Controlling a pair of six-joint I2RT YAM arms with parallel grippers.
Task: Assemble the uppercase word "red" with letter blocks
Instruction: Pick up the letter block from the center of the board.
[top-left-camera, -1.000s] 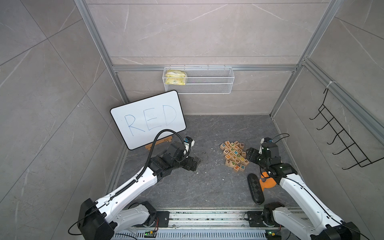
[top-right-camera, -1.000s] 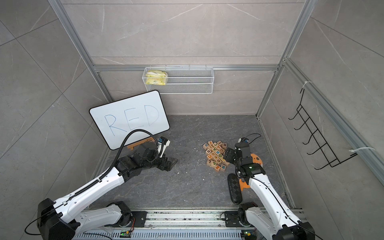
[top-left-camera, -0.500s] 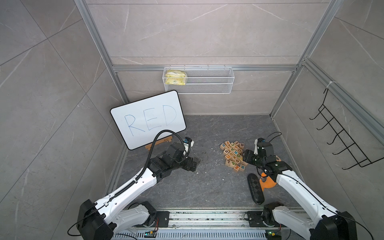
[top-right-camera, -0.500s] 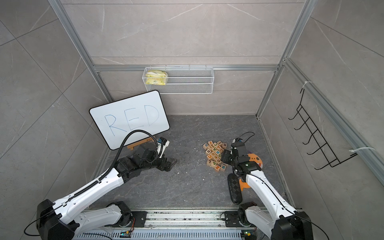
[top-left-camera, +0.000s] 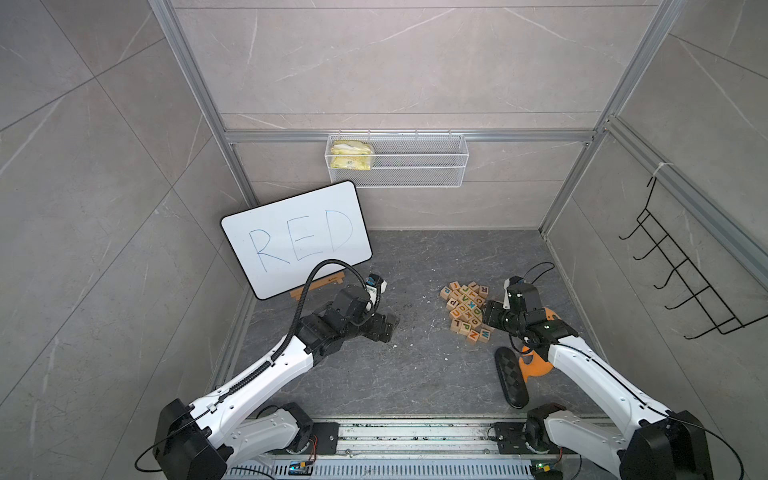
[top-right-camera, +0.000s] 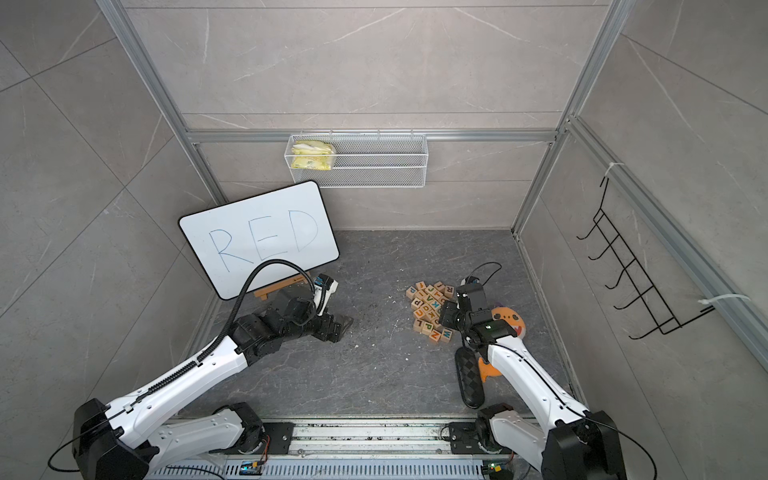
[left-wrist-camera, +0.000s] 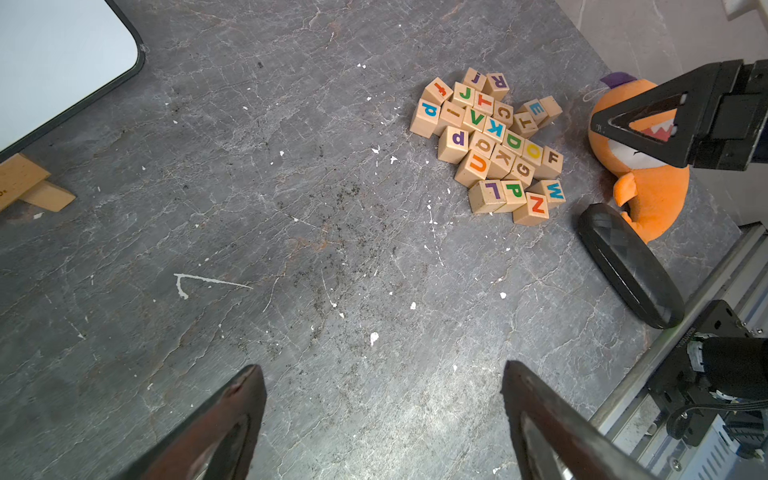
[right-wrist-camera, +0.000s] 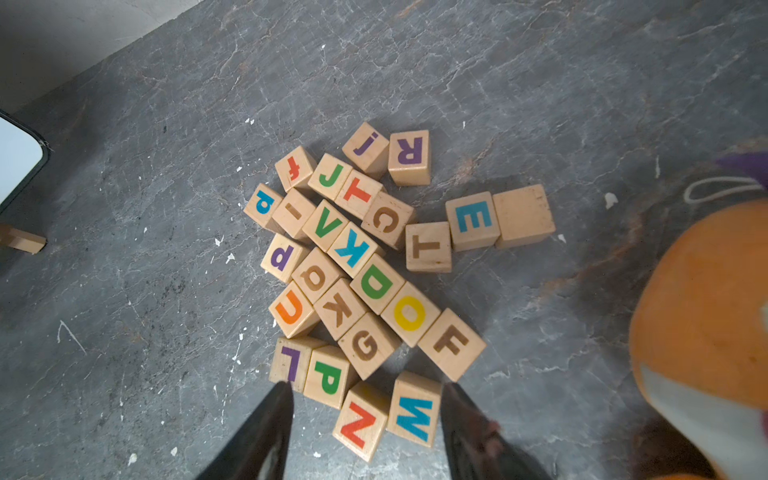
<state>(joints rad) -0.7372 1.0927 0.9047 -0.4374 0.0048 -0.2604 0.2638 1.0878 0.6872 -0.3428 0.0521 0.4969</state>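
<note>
The left arm (top-left-camera: 266, 370) and the right arm (top-left-camera: 594, 374) match: glossy white link shells dotted with small dark screw holes, joined by chunky black joint housings. A ribbed black hose (top-left-camera: 332, 261) runs along the left one, and a thin black wire (top-left-camera: 540, 266) sits at the right wrist, near a green light (top-right-camera: 489, 327). The left end effector (left-wrist-camera: 381, 368) and the right end effector (right-wrist-camera: 368, 386) have dark, tapered, hollow-framed fingers
</note>
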